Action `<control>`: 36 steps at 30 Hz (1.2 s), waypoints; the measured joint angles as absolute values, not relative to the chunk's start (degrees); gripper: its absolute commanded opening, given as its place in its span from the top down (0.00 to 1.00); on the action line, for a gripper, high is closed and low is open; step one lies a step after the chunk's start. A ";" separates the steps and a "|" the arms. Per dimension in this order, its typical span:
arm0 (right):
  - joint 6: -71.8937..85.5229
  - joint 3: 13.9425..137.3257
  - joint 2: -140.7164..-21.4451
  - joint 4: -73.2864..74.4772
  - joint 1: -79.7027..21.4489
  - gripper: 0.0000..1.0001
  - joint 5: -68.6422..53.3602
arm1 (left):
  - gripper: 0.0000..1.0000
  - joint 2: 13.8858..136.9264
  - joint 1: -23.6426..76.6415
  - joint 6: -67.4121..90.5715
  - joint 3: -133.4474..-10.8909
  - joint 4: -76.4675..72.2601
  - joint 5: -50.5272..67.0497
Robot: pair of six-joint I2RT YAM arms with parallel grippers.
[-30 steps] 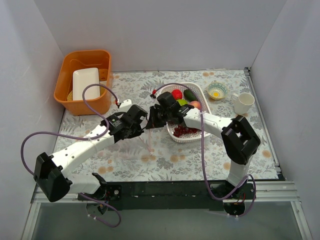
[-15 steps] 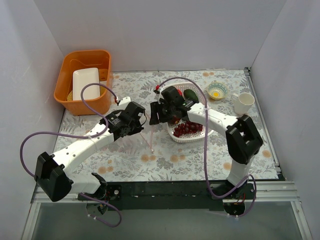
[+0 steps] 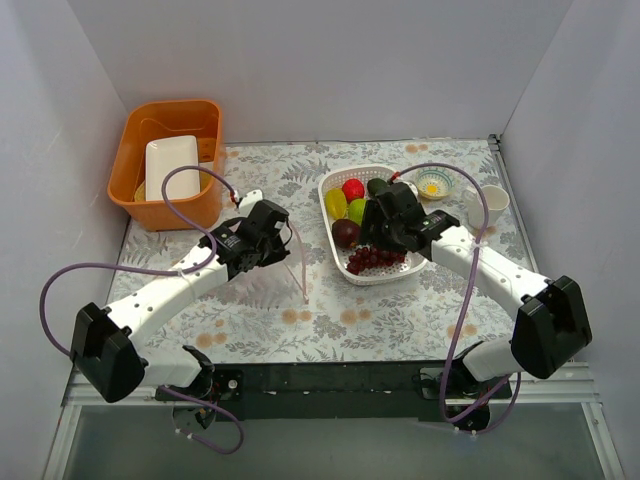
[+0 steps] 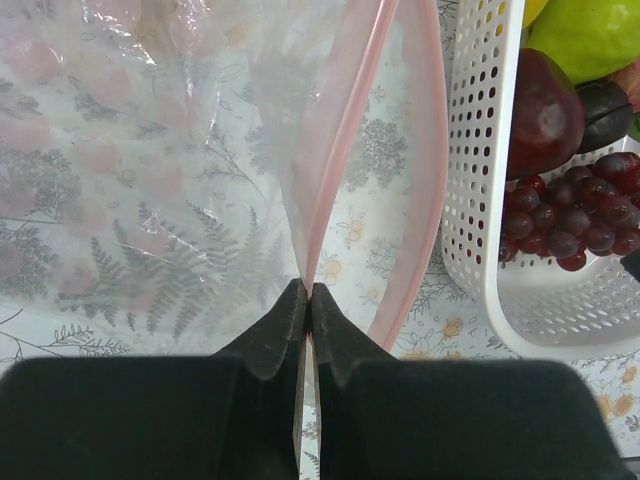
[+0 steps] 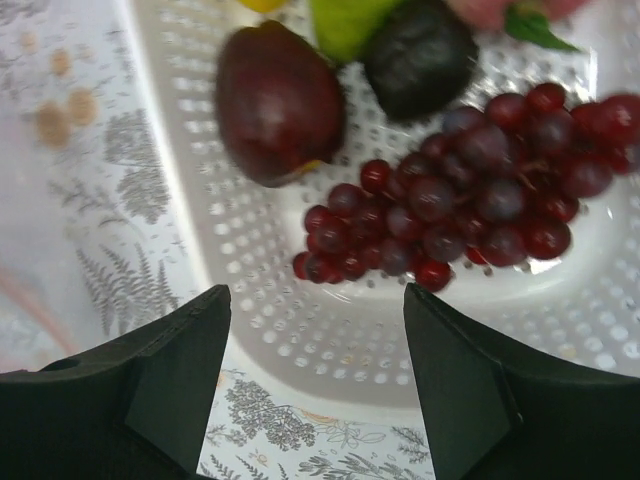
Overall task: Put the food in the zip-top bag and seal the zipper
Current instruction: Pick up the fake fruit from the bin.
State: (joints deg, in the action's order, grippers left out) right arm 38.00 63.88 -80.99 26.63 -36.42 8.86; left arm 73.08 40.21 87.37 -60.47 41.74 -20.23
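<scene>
The clear zip-top bag (image 3: pixel 265 285) lies left of the white basket (image 3: pixel 330 185), and its pink zipper (image 3: pixel 299 265) runs toward the near edge. My left gripper (image 3: pixel 280 232) is shut on one pink lip of the zipper (image 4: pixel 345 150); the other lip (image 4: pixel 432 150) bows away, so the mouth gapes. My right gripper (image 3: pixel 370 240) hangs open over the basket's near part, above the dark red grapes (image 5: pixel 460 190). The food is in the basket: a dark purple fruit (image 5: pixel 280 100), an avocado (image 5: pixel 420 60), a green fruit (image 3: pixel 357 210), a red one (image 3: pixel 353 189) and a yellow star fruit (image 3: pixel 336 203).
An orange bin (image 3: pixel 200 115) holding a white tray (image 3: pixel 172 165) stands at the back left. A small patterned bowl (image 3: pixel 433 182) and a white mug (image 3: pixel 487 205) sit right of the basket. Grey walls close in the table on three sides.
My right gripper has let go of the bag's mouth, opened and swung right over the basket. The left gripper has kept its hold on the zipper, almost unmoved.
</scene>
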 measured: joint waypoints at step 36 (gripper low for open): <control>50.57 62.30 -96.88 28.16 -24.82 0.64 10.66 | 1.00 74.74 39.83 85.69 -60.45 38.98 -14.09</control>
